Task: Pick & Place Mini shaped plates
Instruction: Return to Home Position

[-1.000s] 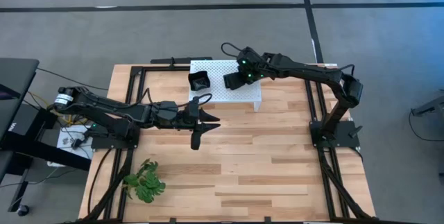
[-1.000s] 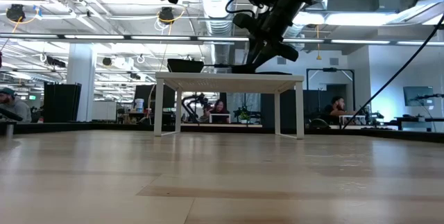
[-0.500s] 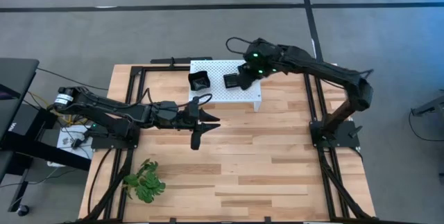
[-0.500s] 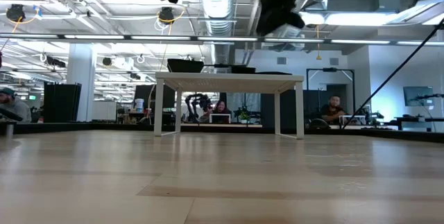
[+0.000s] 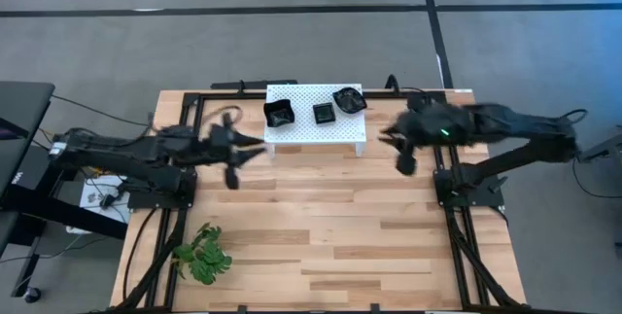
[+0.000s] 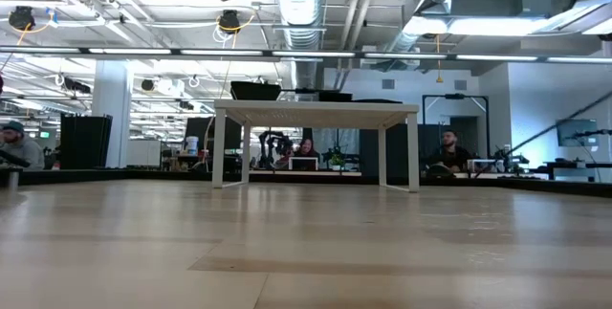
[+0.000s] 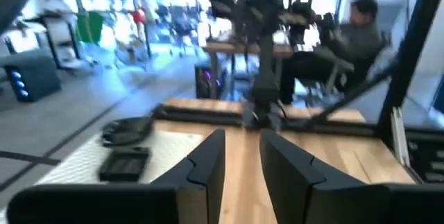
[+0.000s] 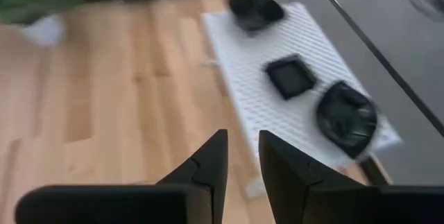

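Observation:
Three glossy black mini shaped plates rest flat on a white perforated platform (image 5: 316, 127) at the table's far middle: a deep one (image 5: 280, 114) at its left end, a small square one (image 5: 324, 113) in the middle, and a round wavy-edged one (image 5: 349, 99) at its right end. The right wrist view shows them too: deep (image 8: 255, 7), square (image 8: 291, 75), round (image 8: 346, 118). My left gripper (image 5: 243, 156) hovers left of the platform, open and holding nothing (image 7: 241, 161). My right gripper (image 5: 394, 149) hovers right of the platform, open and holding nothing (image 8: 243, 158).
A green plant sprig (image 5: 201, 254) lies near the table's near-left corner. Black frame rails (image 5: 442, 149) run along the table's sides. Bare wood (image 5: 330, 217) stretches between the platform and the near edge. People sit in the room beyond (image 6: 304, 151).
My right gripper has pulled back from over the platform toward the table's right edge, rising and rolling as it went. The round wavy-edged plate now shows on the platform's right end where the gripper stood. My left gripper has drawn back toward the table's left edge.

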Controlling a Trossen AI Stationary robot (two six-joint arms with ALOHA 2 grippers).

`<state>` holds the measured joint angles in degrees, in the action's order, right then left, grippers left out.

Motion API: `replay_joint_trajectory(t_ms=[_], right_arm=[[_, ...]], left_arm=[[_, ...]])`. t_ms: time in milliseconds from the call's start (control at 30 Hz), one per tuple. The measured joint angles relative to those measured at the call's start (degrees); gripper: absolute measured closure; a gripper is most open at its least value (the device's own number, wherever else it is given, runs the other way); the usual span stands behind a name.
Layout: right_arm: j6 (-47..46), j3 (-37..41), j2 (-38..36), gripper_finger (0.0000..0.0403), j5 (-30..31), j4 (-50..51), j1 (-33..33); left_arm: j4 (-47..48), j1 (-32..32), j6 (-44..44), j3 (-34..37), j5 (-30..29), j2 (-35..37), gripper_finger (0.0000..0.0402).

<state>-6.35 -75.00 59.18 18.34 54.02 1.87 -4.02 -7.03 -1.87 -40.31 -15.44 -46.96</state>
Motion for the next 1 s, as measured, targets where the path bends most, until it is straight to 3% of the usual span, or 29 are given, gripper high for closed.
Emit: replay_joint_trajectory(t_ms=[133, 233, 333, 433, 667, 867, 1000], right_arm=[[0.9, 16.6, -12.7, 0.0325, -0.3, -12.9, 5.8], [3.4, 29.2, -21.2, 0.0325, -0.3, -26.1, 8.6], [8.4, 40.6, -28.1, 0.0325, -0.4, -41.8, 10.3], [12.8, 49.1, -33.4, 0.0325, -0.6, -52.4, 10.7], [11.0, 61.9, -44.0, 0.0327, -11.1, -57.0, 10.0], [10.4, 69.0, -52.3, 0.0328, -11.0, -57.4, 10.0], [10.3, 71.0, -58.1, 0.0328, -11.0, -55.0, 10.0]], left_arm=[[-1.3, 1.4, -1.2, 9.7, 7.5, 12.0, 0.0309], [-8.5, 1.6, -2.2, 18.2, 14.8, 18.9, 0.0309], [-17.2, 1.6, -2.5, 24.7, 16.6, 24.3, 0.0309], [-19.4, 1.9, -5.4, 28.8, 16.6, 29.0, 0.0309], [-19.5, 2.4, -3.5, 35.8, 16.8, 37.0, 0.0309], [-19.2, 2.4, -3.5, 37.2, 16.8, 42.5, 0.0309], [-13.3, 2.4, -5.6, 37.3, 16.8, 46.8, 0.0309]])
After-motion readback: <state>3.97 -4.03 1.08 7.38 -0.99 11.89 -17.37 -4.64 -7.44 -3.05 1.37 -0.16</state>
